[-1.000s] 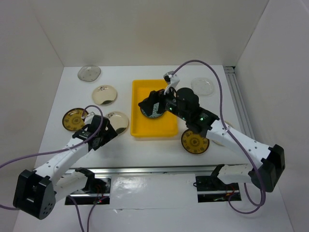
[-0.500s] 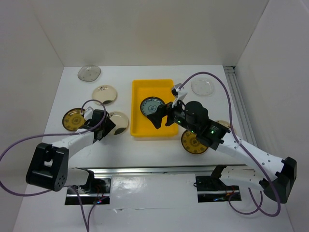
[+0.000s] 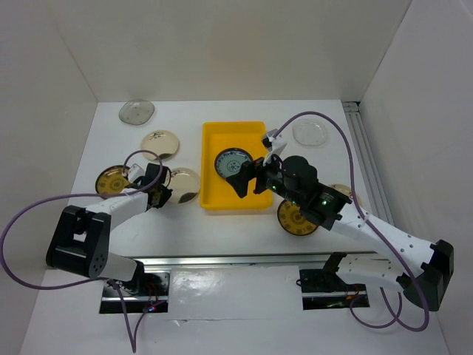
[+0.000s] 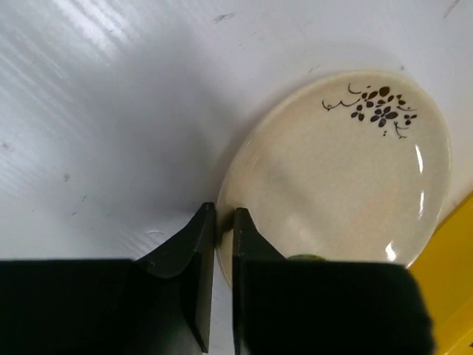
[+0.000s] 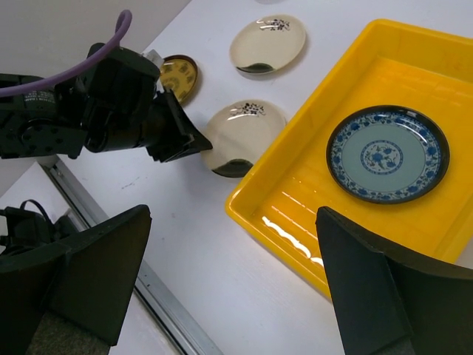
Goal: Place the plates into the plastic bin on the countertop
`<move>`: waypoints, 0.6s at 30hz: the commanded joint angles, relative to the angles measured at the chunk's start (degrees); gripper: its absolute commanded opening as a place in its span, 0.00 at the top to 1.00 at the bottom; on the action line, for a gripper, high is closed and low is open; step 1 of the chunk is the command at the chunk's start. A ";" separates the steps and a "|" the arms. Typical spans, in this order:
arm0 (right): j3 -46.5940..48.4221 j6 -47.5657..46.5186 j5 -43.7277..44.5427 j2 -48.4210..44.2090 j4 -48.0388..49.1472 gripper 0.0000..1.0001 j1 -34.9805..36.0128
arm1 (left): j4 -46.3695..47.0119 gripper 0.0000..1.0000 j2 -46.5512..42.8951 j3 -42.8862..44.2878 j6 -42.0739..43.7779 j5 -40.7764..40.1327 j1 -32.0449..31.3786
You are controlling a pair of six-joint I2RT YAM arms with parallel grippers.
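The yellow plastic bin stands mid-countertop with a blue-patterned plate lying flat inside it. Just left of the bin lies a cream plate with a dark floral mark. My left gripper is shut on that plate's near-left rim, one finger above and one under the edge. My right gripper hangs open over the bin's near edge with nothing between its fingers. In the right wrist view the blue plate and my left gripper at the cream plate both show.
Left of the bin lie another cream plate, a dark plate with yellow pattern and a clear glass plate. To the right are a clear plate and a yellow-patterned plate. A metal rail runs along the front.
My left gripper slid forward to the cream plate and closed on its rim. My right gripper drew back from the blue plate, which now lies in the bin, and stayed open.
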 commanded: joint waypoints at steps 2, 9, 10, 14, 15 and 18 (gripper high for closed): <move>0.40 -0.71 1.46 -2.39 -0.83 0.00 0.45 | -6.28 0.91 2.85 0.57 -1.83 -0.52 -0.74; 0.92 -0.71 3.22 -3.63 -2.85 0.00 0.45 | -10.92 1.00 -1.00 0.57 -2.98 -3.32 -1.53; 0.93 -0.71 3.22 -4.24 -2.85 0.00 -0.07 | -12.33 1.00 -2.67 0.57 -4.03 -4.55 -2.40; 0.93 -0.71 4.27 -4.86 -3.46 0.00 -0.08 | -23.05 1.00 -12.07 4.52 -8.60 -12.27 -6.09; 0.93 -0.71 4.27 -4.86 -3.46 0.00 -0.08 | -24.72 1.00 -14.96 5.49 -9.30 -13.34 -7.40; 0.93 -0.18 4.80 -6.00 -3.99 0.00 -0.60 | -30.44 1.00 -18.49 9.09 -11.07 -17.56 -11.35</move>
